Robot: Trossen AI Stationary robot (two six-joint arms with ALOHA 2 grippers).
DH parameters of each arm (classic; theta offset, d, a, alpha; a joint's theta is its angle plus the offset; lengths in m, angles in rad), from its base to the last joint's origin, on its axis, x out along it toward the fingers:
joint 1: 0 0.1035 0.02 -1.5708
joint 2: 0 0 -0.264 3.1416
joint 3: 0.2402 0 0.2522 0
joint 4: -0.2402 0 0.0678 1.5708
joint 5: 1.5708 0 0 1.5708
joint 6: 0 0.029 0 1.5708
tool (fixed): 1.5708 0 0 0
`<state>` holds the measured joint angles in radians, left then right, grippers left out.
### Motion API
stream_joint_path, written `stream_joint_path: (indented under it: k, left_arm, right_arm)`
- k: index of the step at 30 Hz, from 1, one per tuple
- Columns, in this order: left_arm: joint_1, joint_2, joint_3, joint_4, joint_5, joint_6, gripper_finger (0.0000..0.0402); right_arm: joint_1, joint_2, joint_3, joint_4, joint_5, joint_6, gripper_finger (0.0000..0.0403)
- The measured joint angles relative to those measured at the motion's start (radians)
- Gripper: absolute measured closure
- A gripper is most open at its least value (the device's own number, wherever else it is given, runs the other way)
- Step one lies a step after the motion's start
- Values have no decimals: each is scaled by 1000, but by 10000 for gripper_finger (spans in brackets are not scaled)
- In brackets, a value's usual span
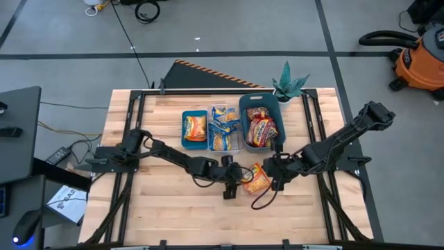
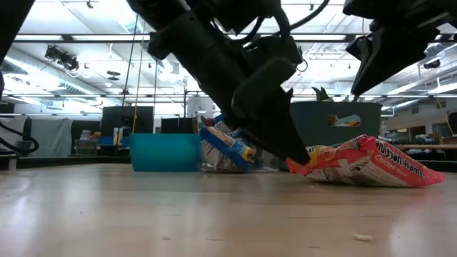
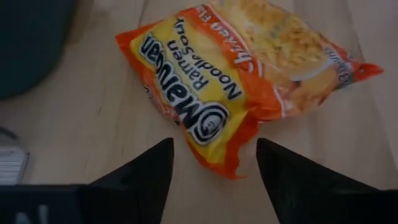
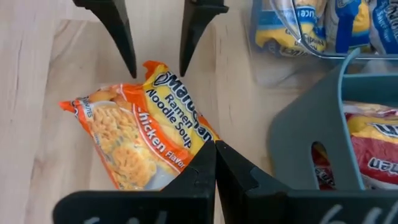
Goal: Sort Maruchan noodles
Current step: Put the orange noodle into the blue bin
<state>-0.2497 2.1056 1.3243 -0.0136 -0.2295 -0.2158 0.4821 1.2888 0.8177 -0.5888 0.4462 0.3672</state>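
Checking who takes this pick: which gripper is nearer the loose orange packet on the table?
Left, narrowly. The left gripper is open around a corner of the orange packet; the right gripper is shut just above its opposite edge.

- An orange Maruchan packet (image 2: 371, 163) lies on the wooden tabletop (image 2: 214, 214), its crinkled near end lifted a little.
- The left gripper (image 2: 298, 154) slants down from above, its dark tip touching the packet's left edge.
- The right gripper (image 2: 378, 53) hangs higher, above the packet.
- Behind stand a teal bin (image 2: 166, 152), a clear bin (image 2: 228, 151) holding blue-and-yellow packets (image 2: 227, 145), and a grey bin (image 2: 343, 123).
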Motion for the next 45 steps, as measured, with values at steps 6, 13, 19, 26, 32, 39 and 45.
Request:
stream_joint_path:
  k: [6,13,19,26,32,39,45]
  left_arm:
    - [-1,6,0,-1,7,3,236]
    - [5,-5,11,-9,12,97,349]
    - [14,-50,49,-104,24,224,391]
    - [18,-237,98,-341,4,315,396]
    - [46,-426,99,-515,-10,340,397]
    - [174,-585,99,-641,-11,441,398]
    - [337,-648,99,-784,21,542,398]
  right_arm:
    - [10,0,0,13,7,-4,390]
    - [9,0,0,13,6,-9,389]
    - [9,0,0,27,32,-39,389]
    - [36,0,0,10,43,-30,391]
    - [73,0,0,7,90,-30,391]
    - [101,0,0,19,134,-65,391]
    - [108,0,0,29,132,-48,391]
